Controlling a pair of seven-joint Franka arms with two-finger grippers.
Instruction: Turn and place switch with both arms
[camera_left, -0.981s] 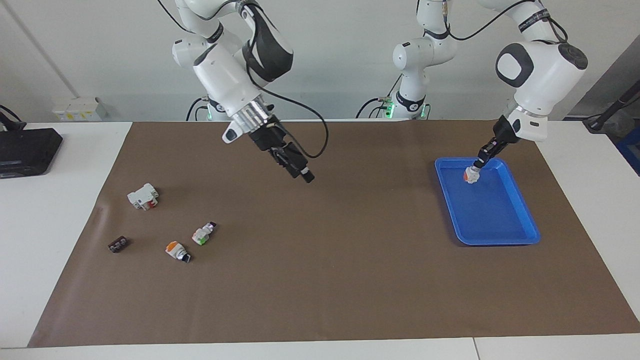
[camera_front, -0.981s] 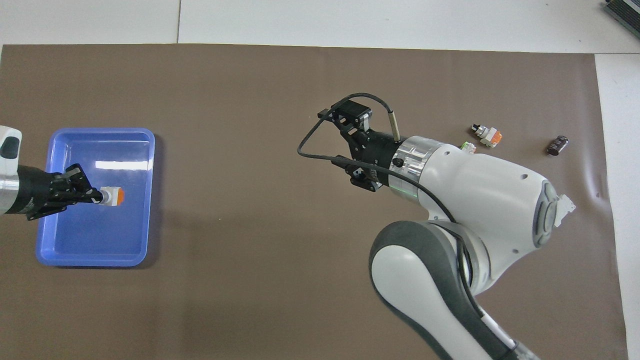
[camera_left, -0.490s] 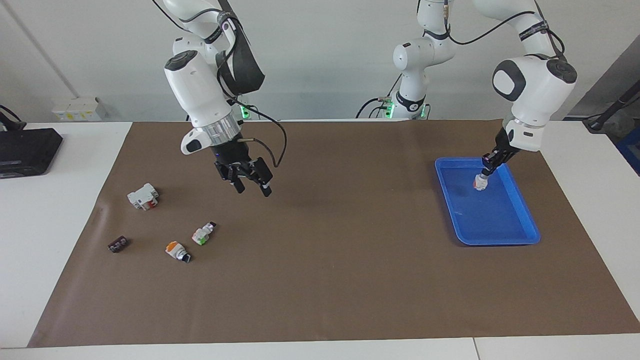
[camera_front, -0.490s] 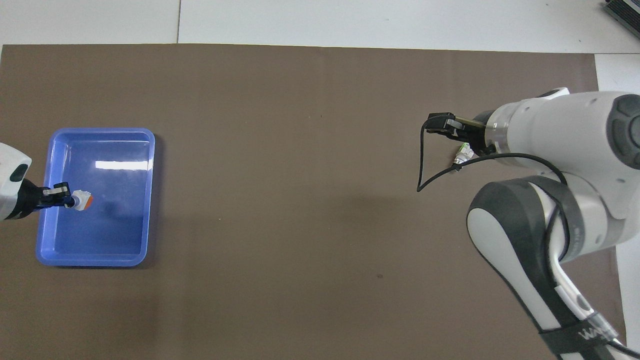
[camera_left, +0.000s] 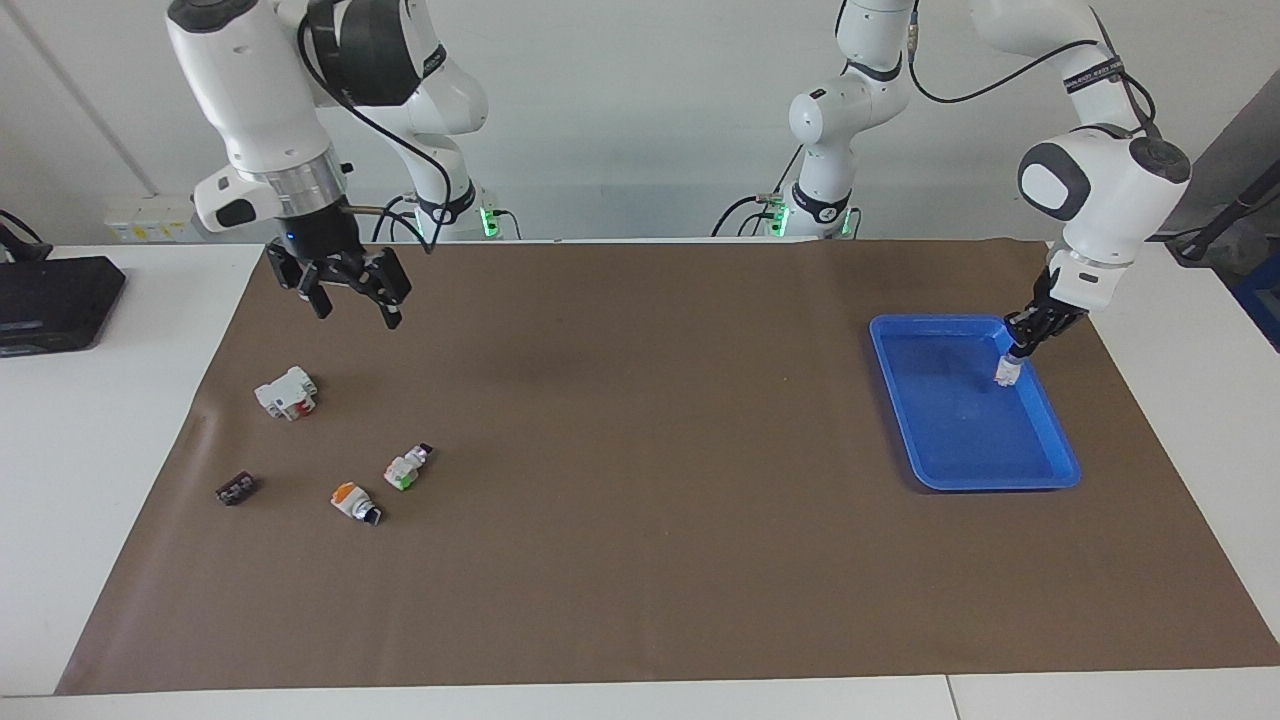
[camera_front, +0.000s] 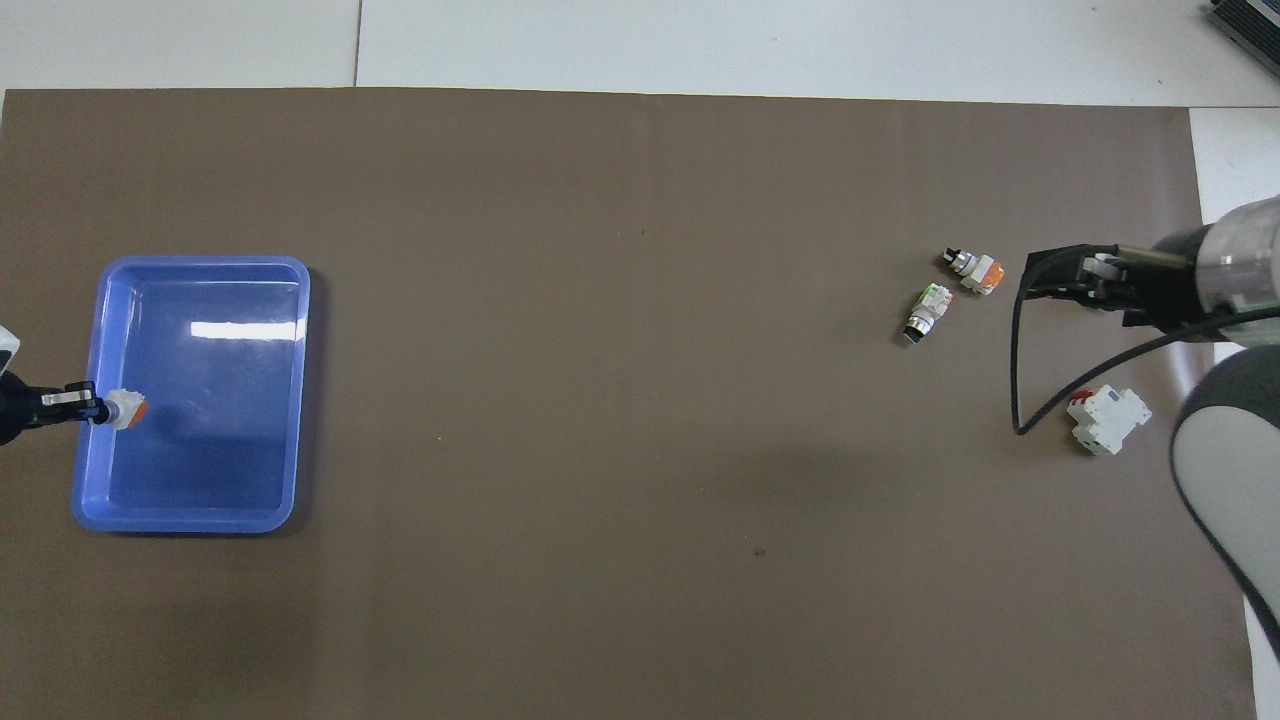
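Switch going down in tray; right arm pulled clear.
Left gripper (camera_left: 1012, 365), right of frame, has moved to the tray (camera_left: 1040, 478) edge, fingers clamped on the switch (camera_left: 1006, 373). Right gripper (camera_left: 352, 296), jaws wide and empty, has retreated upper left. Release likely next.

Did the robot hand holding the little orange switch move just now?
Yes. The left gripper, shut on the switch, slid across the blue tray from its middle toward the rim at the left arm's end of the table.

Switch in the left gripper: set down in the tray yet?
Cannot tell. The left gripper is shut on the switch, low over the blue tray by its rim; contact isn't visible.
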